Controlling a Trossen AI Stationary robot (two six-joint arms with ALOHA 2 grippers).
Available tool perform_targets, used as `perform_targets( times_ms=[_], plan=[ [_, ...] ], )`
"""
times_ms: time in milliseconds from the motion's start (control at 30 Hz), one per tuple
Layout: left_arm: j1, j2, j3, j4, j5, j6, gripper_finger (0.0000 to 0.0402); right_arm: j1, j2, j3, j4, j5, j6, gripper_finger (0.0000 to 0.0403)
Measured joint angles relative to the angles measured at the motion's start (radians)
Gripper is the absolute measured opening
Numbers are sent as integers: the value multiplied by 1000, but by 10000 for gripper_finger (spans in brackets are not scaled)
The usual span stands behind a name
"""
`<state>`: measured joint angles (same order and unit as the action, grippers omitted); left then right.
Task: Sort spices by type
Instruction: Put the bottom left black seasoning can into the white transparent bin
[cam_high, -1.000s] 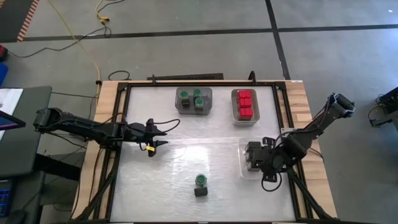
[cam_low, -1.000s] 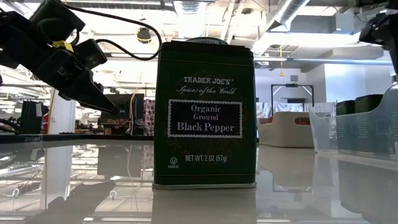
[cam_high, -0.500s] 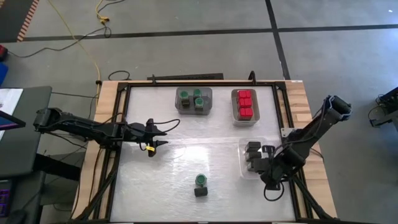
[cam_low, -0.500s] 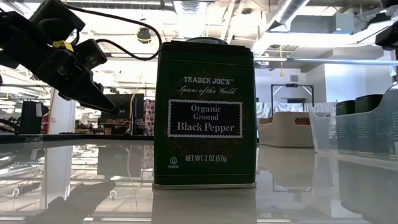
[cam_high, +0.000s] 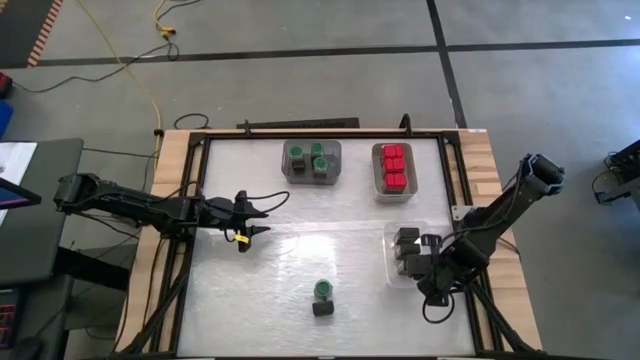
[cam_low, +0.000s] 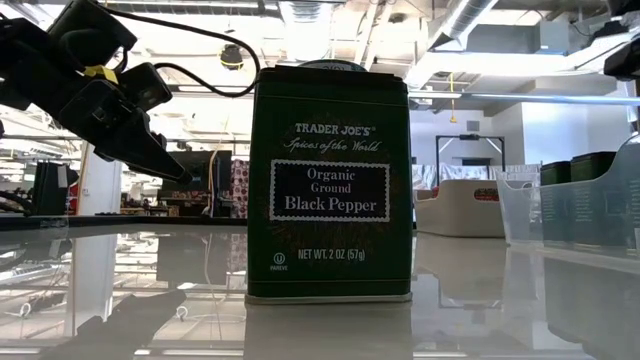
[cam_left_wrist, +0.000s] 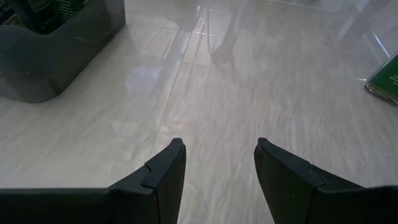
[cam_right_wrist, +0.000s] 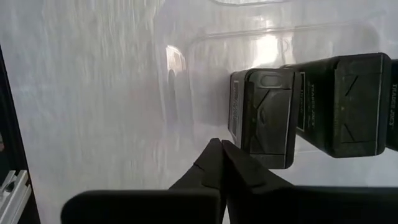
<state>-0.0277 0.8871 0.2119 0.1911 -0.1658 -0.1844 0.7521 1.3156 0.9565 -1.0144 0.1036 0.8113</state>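
Note:
Near the table's near edge, a green-lidded round jar (cam_high: 322, 289) and a dark black-pepper tin (cam_high: 322, 308) (cam_low: 330, 185) stand on their bases. Several green-lidded jars sit in a grey tray (cam_high: 311, 160), red-topped boxes in a clear tray (cam_high: 393, 168), and dark tins (cam_high: 405, 250) (cam_right_wrist: 264, 118) in another clear tray. My left gripper (cam_high: 258, 214) (cam_left_wrist: 217, 158) is open above bare table left of centre. My right gripper (cam_high: 425, 278) (cam_right_wrist: 221, 152) is shut beside the near end of the dark tins' tray.
The grey tray's rim (cam_left_wrist: 56, 50) lies ahead of my left gripper, and a dark tin (cam_left_wrist: 385, 78) shows farther off. The middle of the white table (cam_high: 300, 250) is bare. Dark frame rails (cam_high: 455, 180) run along the table's sides.
My right gripper has drawn back from the dark tins' tray toward the table's near edge, its arm stretching out, and then held still. The left arm and the spices have not moved.

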Motion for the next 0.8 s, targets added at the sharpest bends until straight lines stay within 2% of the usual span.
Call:
perform_targets(
  times_ms=[200,467,800],
  plan=[
    [0,0,0,0,0,0,183,0,0,0,-2,0,2,11],
    [0,0,0,0,0,0,183,0,0,-48,44,-39,28,11],
    [0,0,0,0,0,0,183,0,0,-51,39,-30,27,11]
  ],
)
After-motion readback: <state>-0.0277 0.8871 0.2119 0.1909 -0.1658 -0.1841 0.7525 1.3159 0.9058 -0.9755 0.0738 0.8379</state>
